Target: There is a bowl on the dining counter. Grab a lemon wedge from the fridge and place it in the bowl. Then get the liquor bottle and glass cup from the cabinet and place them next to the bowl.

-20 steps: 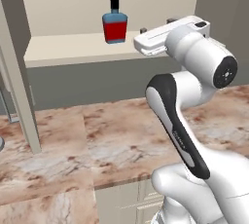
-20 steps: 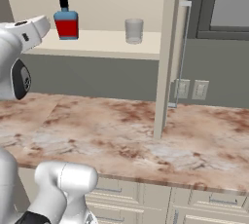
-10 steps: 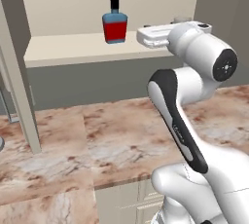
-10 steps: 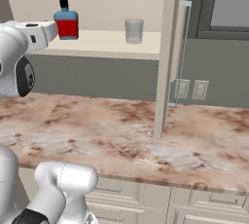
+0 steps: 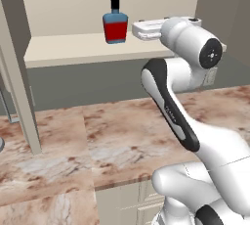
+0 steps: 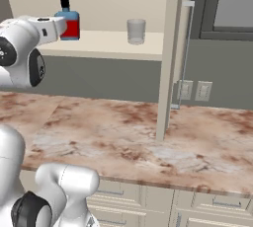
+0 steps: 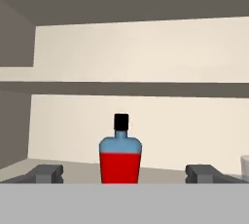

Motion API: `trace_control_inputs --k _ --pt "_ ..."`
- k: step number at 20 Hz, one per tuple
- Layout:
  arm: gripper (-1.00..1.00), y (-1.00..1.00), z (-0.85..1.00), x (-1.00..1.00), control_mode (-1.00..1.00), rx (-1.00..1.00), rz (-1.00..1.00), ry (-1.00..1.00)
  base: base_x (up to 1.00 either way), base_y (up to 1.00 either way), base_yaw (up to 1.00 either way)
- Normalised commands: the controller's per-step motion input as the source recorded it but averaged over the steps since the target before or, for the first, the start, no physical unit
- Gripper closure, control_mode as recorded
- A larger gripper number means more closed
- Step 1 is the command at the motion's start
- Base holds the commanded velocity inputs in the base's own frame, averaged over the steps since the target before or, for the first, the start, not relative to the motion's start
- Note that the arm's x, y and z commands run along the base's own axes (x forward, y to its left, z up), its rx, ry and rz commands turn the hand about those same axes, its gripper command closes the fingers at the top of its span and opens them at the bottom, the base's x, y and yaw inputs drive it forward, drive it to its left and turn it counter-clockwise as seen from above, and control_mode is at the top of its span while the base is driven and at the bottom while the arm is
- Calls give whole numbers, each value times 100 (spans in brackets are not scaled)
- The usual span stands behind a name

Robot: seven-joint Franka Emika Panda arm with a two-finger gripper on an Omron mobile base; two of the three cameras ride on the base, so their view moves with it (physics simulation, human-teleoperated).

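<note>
The liquor bottle [image 5: 115, 24], red below, blue above and black-capped, stands upright on the lower shelf of the open cabinet [image 5: 63, 49]. In the hand view the liquor bottle [image 7: 120, 157] sits centred ahead of my open gripper [image 7: 124, 174], clear of both fingertips [image 7: 46, 173]. My white hand [image 5: 147, 29] hovers level with the shelf just right of the bottle, and from the right my hand [image 6: 48, 26] covers part of the bottle [image 6: 71, 22]. The glass cup [image 6: 136, 30] stands further right on the same shelf. The bowl, lemon wedge, fridge and dining counter are out of view.
A beige veined wall counter [image 5: 122, 141] runs below the cabinet. Open cabinet doors stand edge-on at the left [image 5: 19, 82] and the right [image 6: 168, 53], the right one with a long handle [image 6: 184, 53]. Wall outlets [image 6: 193, 90] sit behind. An upper shelf [image 7: 121, 89] spans the cabinet.
My hand has swung level and advanced toward the bottle at shelf height. The bottle and the cup have stayed put, and the gripper has stayed open.
</note>
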Motion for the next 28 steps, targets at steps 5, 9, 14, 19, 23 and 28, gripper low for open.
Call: trace_control_inputs --k 5,9,14,19,23,28 --pt "-100 4 -1 45 -100 0 0 5 0 0 0" --pt "-100 8 -1 45 -100 0 0 7 0 0 0" --pt "-100 11 5 45 -100 0 0 4 0 0 0" --pt "-100 15 13 47 -100 0 0 3 0 0 0" --pt "-100 14 4 45 -100 0 0 3 0 0 0" --pt "-100 15 0 44 -100 0 0 4 0 0 0"
